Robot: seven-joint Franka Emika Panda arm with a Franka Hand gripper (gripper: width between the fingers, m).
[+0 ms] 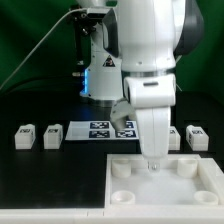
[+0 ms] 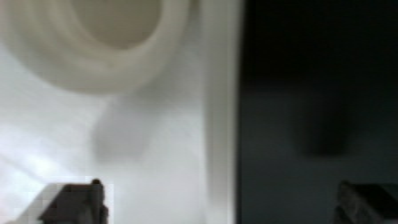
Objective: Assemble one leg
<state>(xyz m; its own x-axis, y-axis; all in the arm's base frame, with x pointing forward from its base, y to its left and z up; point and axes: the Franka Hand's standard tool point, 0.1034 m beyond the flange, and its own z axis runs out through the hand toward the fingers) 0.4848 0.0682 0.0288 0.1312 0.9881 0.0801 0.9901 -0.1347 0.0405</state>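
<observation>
Tray (image 1: 160,205) and a round socket (image 2: 98,30) lie just under my gripper (image 2: 221,205), its fingers wide apart and holding nothing. The leg (image 1: 197,137) stands beyond my gripper, well apart from it; it looks light, stiff and slick, so I'd pinch its flat sides. Only the exterior view shows it, while the blurred wrist view seems to show just tray.

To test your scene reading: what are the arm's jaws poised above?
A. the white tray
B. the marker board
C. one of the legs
A: the jaws stand open and empty over the white tray, near its edge, with a round socket close by in the wrist view.
</observation>
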